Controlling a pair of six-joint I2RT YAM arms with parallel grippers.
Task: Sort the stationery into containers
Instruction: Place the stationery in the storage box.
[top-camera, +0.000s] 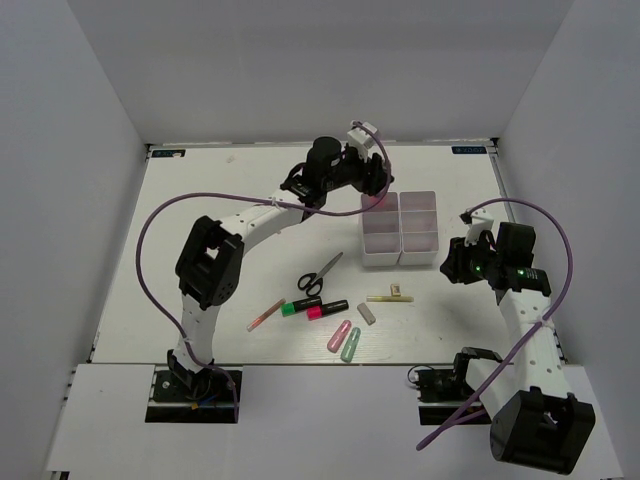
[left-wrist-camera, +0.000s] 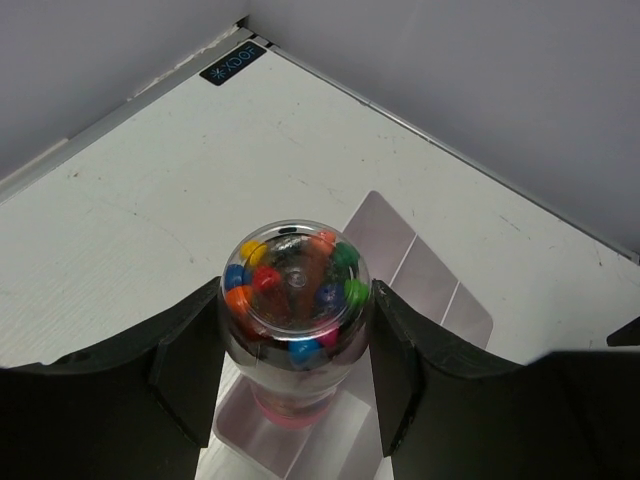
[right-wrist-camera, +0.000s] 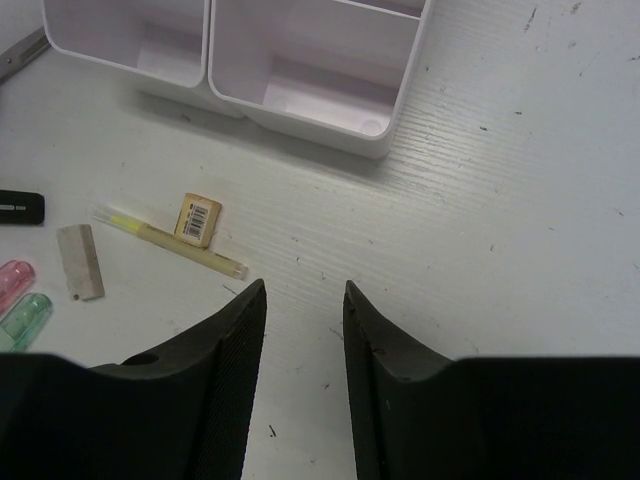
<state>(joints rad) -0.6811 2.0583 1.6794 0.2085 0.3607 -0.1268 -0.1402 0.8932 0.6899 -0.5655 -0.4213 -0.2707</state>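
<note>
My left gripper (top-camera: 374, 188) (left-wrist-camera: 296, 345) is shut on the pink round piece (left-wrist-camera: 294, 288), a clear round tub with coloured beads inside and a pink base. It holds the tub upright over the far left compartment of the containers (top-camera: 381, 262) (left-wrist-camera: 424, 272). My right gripper (top-camera: 452, 263) (right-wrist-camera: 303, 292) is open and empty, low over the table just right of the trays (right-wrist-camera: 388, 140). On the table in front lie the scissors (top-camera: 320, 277), two highlighters (top-camera: 300, 306) (top-camera: 328, 310), the pink pen (top-camera: 266, 314), the pink (top-camera: 339, 335), green (top-camera: 351, 344) and grey (top-camera: 366, 314) erasers, and the yellow clip (top-camera: 390, 297) (right-wrist-camera: 170, 238).
White walls close the table at the back and sides. A purple cable loops from each arm. In the right wrist view the grey eraser (right-wrist-camera: 80, 262) and the pink and green erasers (right-wrist-camera: 28, 315) lie left of my fingers.
</note>
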